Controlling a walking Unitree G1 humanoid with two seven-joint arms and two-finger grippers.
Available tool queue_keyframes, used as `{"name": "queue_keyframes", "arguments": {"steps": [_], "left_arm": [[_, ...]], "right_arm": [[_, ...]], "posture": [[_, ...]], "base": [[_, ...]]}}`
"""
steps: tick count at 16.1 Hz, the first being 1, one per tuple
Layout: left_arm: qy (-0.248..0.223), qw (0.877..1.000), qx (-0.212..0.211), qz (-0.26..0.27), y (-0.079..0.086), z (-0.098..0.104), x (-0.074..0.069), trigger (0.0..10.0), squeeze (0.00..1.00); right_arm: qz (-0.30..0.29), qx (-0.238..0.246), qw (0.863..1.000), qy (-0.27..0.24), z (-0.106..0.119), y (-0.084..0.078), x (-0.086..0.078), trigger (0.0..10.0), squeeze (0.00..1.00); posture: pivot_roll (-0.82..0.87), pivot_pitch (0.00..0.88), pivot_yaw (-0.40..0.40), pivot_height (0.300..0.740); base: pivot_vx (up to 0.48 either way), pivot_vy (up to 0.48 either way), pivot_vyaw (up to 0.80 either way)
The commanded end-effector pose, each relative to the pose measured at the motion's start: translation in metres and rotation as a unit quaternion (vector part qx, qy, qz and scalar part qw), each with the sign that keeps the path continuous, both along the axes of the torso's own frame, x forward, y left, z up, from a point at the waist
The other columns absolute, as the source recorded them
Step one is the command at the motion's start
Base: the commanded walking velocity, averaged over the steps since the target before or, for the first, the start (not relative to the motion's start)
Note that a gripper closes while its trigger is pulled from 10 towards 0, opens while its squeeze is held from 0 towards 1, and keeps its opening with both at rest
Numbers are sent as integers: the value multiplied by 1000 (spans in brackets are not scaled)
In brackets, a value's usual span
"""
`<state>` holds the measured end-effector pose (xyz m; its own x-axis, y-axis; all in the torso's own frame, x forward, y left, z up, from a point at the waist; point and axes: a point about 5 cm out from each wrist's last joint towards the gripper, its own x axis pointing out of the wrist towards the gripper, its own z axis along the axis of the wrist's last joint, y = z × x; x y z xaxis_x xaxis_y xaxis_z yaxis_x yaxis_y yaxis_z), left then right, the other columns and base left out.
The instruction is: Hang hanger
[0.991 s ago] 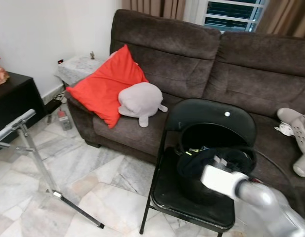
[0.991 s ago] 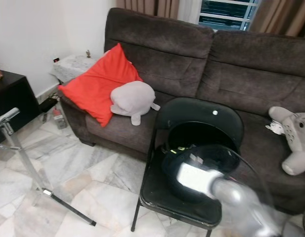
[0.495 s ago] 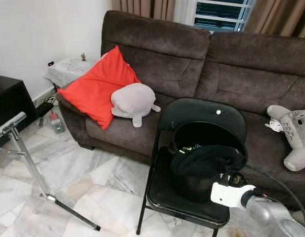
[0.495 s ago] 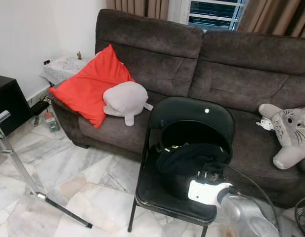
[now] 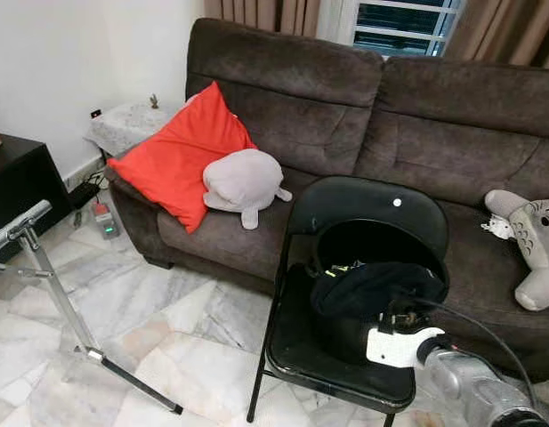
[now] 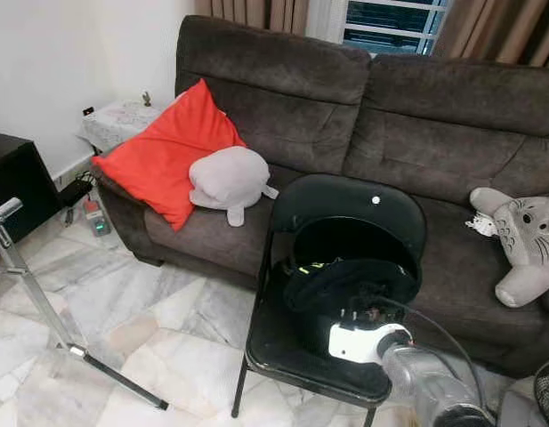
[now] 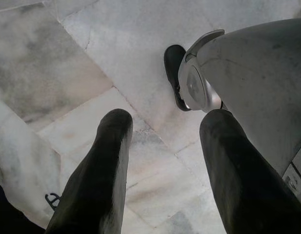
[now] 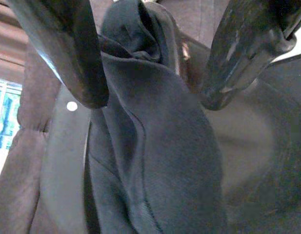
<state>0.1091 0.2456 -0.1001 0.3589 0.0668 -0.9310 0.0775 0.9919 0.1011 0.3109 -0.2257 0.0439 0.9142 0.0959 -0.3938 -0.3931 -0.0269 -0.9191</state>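
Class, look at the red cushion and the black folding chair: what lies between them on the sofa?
In the left eye view, a grey plush toy lies on the sofa between the red cushion and the black folding chair, leaning against the cushion.

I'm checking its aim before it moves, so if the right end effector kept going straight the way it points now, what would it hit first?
Most likely the dark garment heaped in the black bucket on the folding chair. The right end effector is open, with the cloth lying between its fingers and very close.
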Motion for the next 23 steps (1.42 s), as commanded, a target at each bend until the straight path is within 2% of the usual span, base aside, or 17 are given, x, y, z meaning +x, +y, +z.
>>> {"name": "queue_keyframes", "arguments": {"steps": [1, 5, 10, 16, 20, 23], "left_arm": [[6, 1000, 1, 3, 1, 0, -2, 10000, 0], [7, 1000, 2, 2, 3, 0, -2, 10000, 0], [9, 1000, 6, 3, 7, 1, -3, 10000, 0], [17, 1000, 17, 1, 16, 3, -6, 10000, 0], [24, 999, 23, -7, 21, 4, -10, 10000, 0], [27, 999, 27, -11, 24, 4, -13, 10000, 0]], "right_arm": [[7, -6, 1000, 4, -2, 1, 0, 10000, 0], [11, -11, 1000, -1, -8, 1, 0, 10000, 0], [11, -21, 998, -60, 1, 5, 10, 10000, 0], [30, -24, 998, -44, -6, 17, 10, 10000, 0], [27, -35, 997, -70, 5, 17, 19, 10000, 0], [23, -45, 997, -56, 3, 17, 19, 10000, 0]], "posture": [[52, 0, -44, 740], [57, 0, -40, 740], [85, 0, -36, 740], [131, 0, -23, 740], [142, 0, -10, 740], [154, 20, -1, 740]], "base": [[0, 0, 0], [0, 0, 0], [0, 0, 0], [0, 0, 0], [0, 0, 0], [0, 0, 0]]}}
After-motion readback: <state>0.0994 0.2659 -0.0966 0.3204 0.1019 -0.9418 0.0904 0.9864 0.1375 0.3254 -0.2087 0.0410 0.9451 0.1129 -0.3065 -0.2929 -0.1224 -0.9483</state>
